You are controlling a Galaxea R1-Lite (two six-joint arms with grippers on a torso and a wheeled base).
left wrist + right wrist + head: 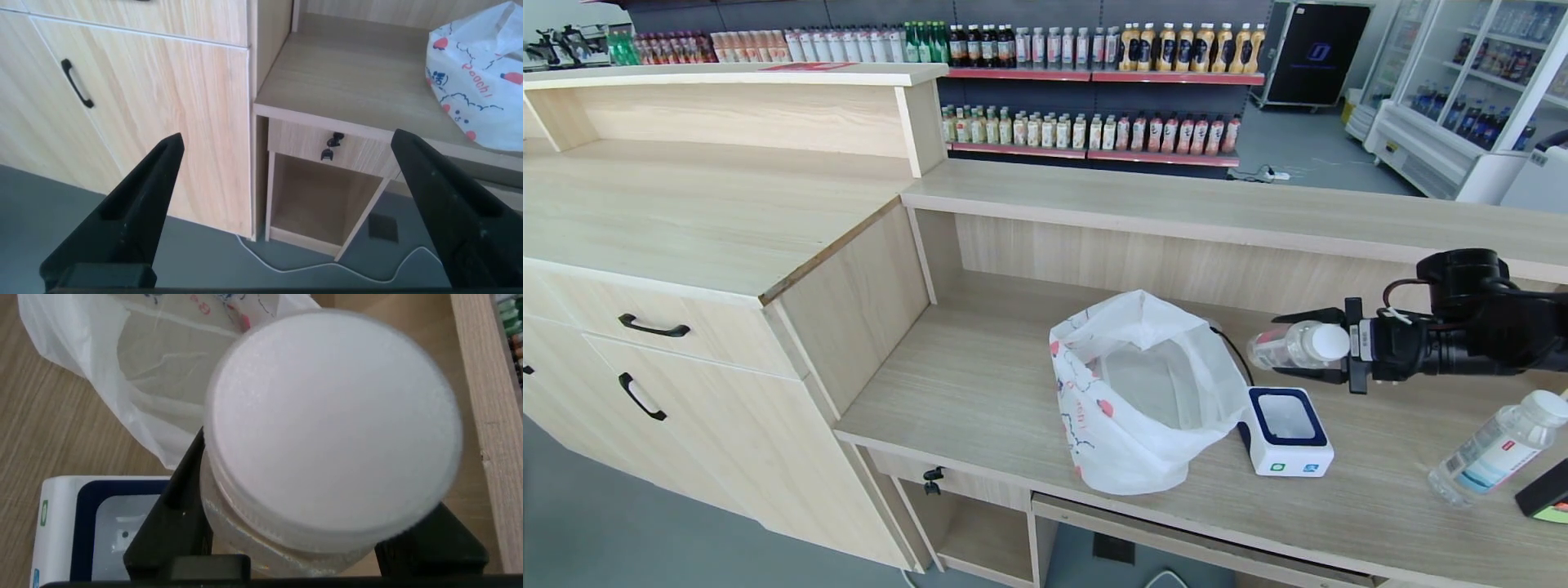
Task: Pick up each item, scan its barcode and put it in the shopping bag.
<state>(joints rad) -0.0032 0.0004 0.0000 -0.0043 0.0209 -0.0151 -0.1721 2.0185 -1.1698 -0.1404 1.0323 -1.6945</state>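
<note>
Right gripper point(1298, 345) pinches clear white-capped plastic bottle point(1270, 349) sideways above white box scanner point(1286, 429), likely to present its barcode. White printed shopping bag point(1094, 425) gapes alongside. Left gripper point(288, 139) spread, empty.

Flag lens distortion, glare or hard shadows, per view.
Head view: wide-angle bowing of the counter edges; soft shadow under the shopping bag. Right wrist view: bottle cap, held in the right gripper, very bright. Left wrist view: even light, left gripper silhouetted.
</note>
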